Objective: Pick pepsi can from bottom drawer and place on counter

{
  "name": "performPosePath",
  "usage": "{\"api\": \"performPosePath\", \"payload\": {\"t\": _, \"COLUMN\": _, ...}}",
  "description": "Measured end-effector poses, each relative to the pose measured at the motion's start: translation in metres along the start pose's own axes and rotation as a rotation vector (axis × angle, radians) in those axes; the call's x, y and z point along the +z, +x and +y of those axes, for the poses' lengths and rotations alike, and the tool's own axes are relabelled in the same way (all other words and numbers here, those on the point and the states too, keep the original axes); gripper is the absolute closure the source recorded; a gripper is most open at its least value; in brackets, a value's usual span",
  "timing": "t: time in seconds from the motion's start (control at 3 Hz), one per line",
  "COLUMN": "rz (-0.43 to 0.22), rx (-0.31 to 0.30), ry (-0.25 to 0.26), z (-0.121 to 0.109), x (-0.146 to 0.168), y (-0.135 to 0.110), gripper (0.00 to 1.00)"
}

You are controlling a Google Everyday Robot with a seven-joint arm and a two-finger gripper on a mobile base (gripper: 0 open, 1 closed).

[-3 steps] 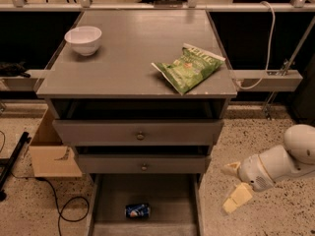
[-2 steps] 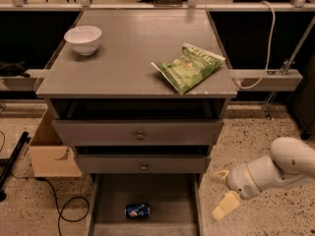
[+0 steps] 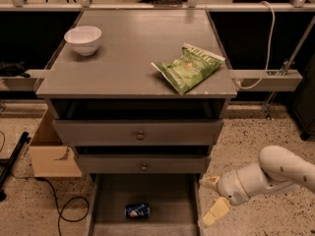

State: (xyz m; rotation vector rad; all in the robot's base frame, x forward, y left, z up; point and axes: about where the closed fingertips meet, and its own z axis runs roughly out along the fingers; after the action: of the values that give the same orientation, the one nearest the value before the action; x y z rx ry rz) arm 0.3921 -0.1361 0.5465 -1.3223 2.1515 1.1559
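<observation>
Where the speckled floor meets the cabinet at far left, a brown cardboard box (image 3: 51, 151) stands open-topped. A round, glossy white bowl (image 3: 82, 39) rests near the left rear corner of the counter (image 3: 138, 48), a smooth matte grey slab. Beneath it, two upper drawers (image 3: 98, 131) carry small round knobs, and the bottom drawer (image 3: 162, 195), a plain grey tray with low walls, stands open. The pepsi can (image 3: 137, 210), blue metal with silver ends, lies on its side near the tray's front middle. A crinkled green chip bag (image 3: 189, 67) lies at the counter's right front. At lower right, the gripper (image 3: 212, 197) hangs just beside the tray's right wall, its two pale wedge-shaped fingers spread apart and empty. The rounded white arm (image 3: 278, 171) slants down to it from the right edge.
</observation>
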Motion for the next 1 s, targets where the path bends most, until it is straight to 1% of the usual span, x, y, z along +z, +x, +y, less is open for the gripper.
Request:
{"api": "performPosePath", "payload": {"t": 0.33, "rz": -0.039, "rx": 0.012, "ry": -0.004, "z": -0.003, "x": 0.006, "y": 0.006, "gripper": 0.00}}
{"api": "performPosePath", "payload": {"t": 0.67, "rz": -0.070, "rx": 0.052, "ry": -0.021, "z": -0.013, "x": 0.026, "y": 0.021, "gripper": 0.00}}
{"api": "performPosePath", "payload": {"t": 1.0, "rz": -0.089, "rx": 0.075, "ry": -0.029, "z": -0.024, "x": 0.042, "y": 0.034, "gripper": 0.00}}
